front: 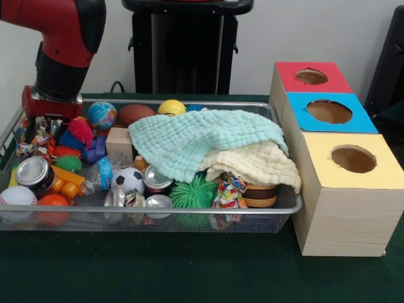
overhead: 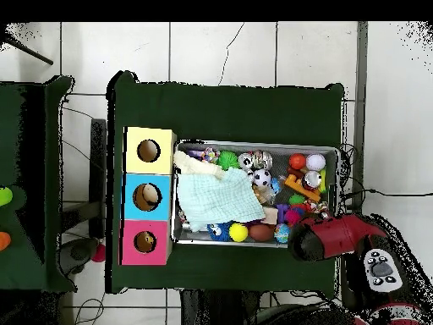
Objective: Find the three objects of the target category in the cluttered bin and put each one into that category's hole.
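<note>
- Far left of the front view, the red and black arm (front: 63, 44) drops into the back corner of the wire bin (front: 151, 211); its claw is sunk among the toys there, so whether it is open or closed I cannot tell.
- Beside it sit a globe ball (front: 101, 115), a brown football (front: 135, 113) and a yellow ball (front: 172, 107).
- At the bin's front: a baseball (front: 17, 197), an orange ball (front: 53, 203), a tin can (front: 35, 175), a soccer ball (front: 130, 180), a green spiky ball (front: 193, 192).
- A mint cloth (front: 202, 142) lies draped over a cream cloth (front: 259, 165), covering the bin's right half.
- On the green bench (front: 189, 271), right of the bin, stand three boxes, each with a hole on top: red box (front: 312, 77), blue box (front: 328, 112), yellow box (front: 353, 161).
</note>
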Available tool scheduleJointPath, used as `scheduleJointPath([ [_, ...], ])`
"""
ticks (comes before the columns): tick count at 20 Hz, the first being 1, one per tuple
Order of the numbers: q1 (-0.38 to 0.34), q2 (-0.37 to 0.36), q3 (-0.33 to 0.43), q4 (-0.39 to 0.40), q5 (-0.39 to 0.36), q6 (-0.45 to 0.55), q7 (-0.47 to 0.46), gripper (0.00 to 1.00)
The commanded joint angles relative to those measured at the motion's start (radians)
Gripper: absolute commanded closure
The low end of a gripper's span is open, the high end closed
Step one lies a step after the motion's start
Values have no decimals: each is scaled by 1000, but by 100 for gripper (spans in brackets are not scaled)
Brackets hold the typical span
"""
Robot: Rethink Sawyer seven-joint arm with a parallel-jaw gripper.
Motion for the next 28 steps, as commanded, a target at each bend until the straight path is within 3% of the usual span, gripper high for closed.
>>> scheduleJointPath([
  [1, -26, 72, 67, -33, 41, -95, 137, 0],
  [8, -31, 73, 71, -38, 54, -102, 114, 0],
  [14, -148, 59, 205, 18, 88, -130, 61, 0],
  [15, -165, 57, 225, 26, 92, -121, 46, 100],
  [21, -297, 23, 389, 130, 200, 11, -43, 100],
  [28, -335, -29, 459, 197, 316, 128, -58, 100],
])
